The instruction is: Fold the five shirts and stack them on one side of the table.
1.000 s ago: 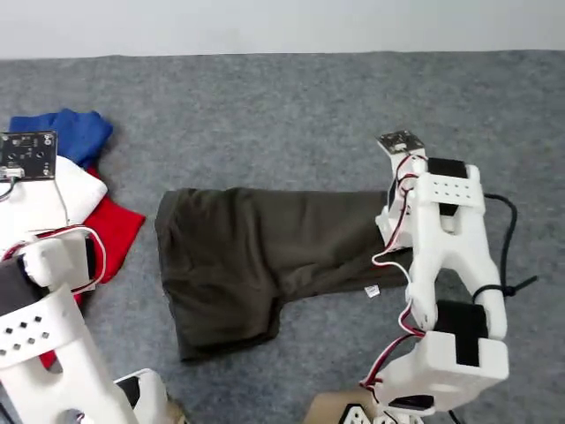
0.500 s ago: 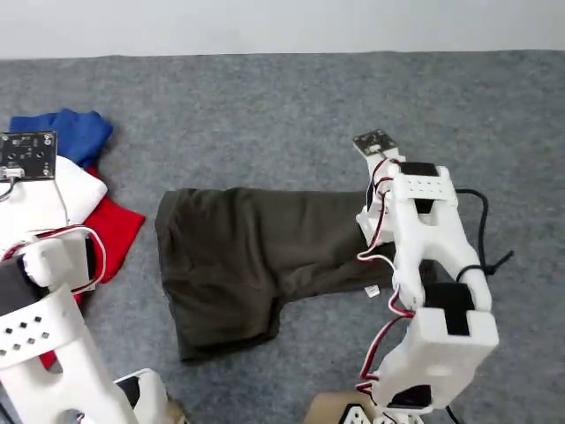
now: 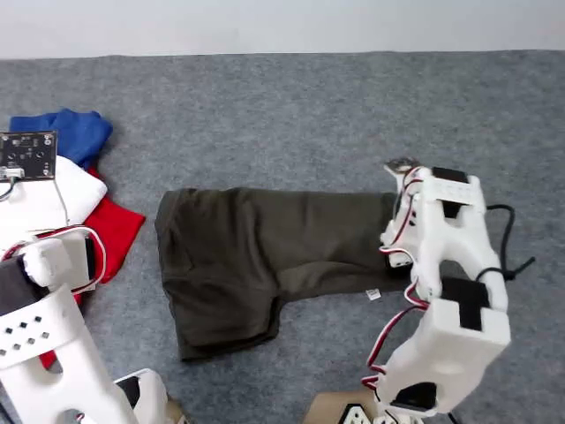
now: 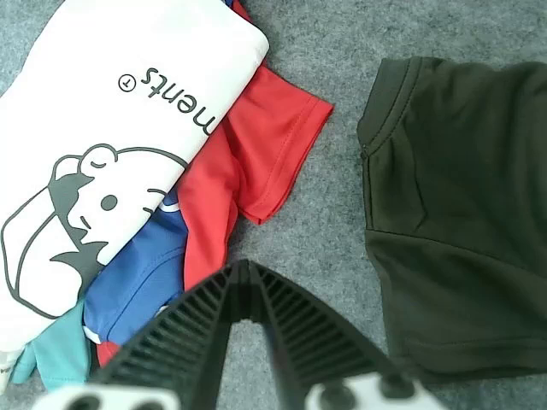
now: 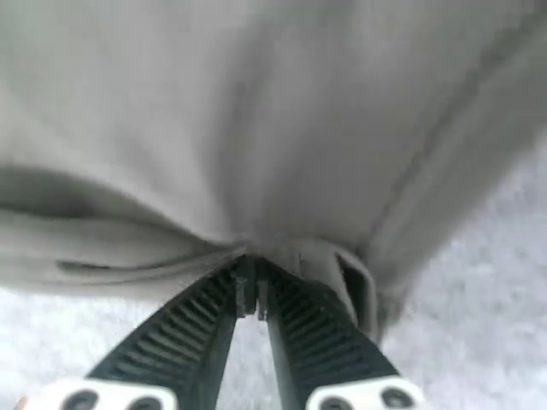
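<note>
From the high view, the dark shirt (image 3: pixel 265 247) lies spread on the grey worktop (image 3: pixel 291 115), one sleeve half hanging out toward my side. My right arm (image 3: pixel 446 256) stands over the shirt's edge. My left arm (image 3: pixel 48 353) is well apart from it, beside the pile where the white shirt (image 3: pixel 40 199) rests on the red shirt (image 3: pixel 110 230), with the blue shirt (image 3: pixel 71 132) beyond them.

In the left wrist view, my left tool (image 4: pixel 248 273) is pressed together and holds nothing. The pile lies just past its tip, a teal shirt (image 4: pixel 60 363) peeking out from under the blue one. The dark shirt's sleeve and side seam lie off to one side of the tool, not touching the pile.

In the right wrist view, my right tool (image 5: pixel 249 286) is shut and empty, pressing on the dark shirt near its edge, and the cloth rises in a ridge just ahead of the tips.

I judge that four shirts are stacked and this fifth one is mid-fold. The next move calls for opening my right tool to take hold of the shirt's edge. The grip must then be kept firm so the cloth doesn't slip, and the edge laid down flat before I release.
</note>
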Robot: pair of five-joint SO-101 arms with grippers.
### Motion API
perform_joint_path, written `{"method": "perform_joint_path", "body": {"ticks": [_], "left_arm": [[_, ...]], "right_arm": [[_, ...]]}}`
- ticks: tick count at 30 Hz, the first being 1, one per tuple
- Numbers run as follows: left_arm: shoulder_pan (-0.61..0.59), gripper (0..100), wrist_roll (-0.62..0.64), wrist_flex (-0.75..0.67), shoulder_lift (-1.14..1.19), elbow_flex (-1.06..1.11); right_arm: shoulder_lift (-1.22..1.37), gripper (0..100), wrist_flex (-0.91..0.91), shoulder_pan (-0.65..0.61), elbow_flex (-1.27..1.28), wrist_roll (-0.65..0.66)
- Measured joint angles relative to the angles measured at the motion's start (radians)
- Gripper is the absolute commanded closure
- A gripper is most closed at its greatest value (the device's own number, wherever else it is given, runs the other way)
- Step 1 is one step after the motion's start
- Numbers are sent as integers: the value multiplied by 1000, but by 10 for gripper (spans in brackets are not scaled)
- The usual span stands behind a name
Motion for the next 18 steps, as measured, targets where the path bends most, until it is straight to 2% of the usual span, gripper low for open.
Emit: {"method": "perform_joint_path", "body": {"ticks": [11, 14, 18], "left_arm": [[0, 997, 0, 0, 0, 0], [0, 997, 0, 0, 0, 0], [0, 997, 0, 0, 0, 0]], "right_arm": [[-158, 989, 221, 32, 0, 86], [-216, 988, 224, 37, 0, 91], [-247, 988, 91, -3, 0, 91]]}}
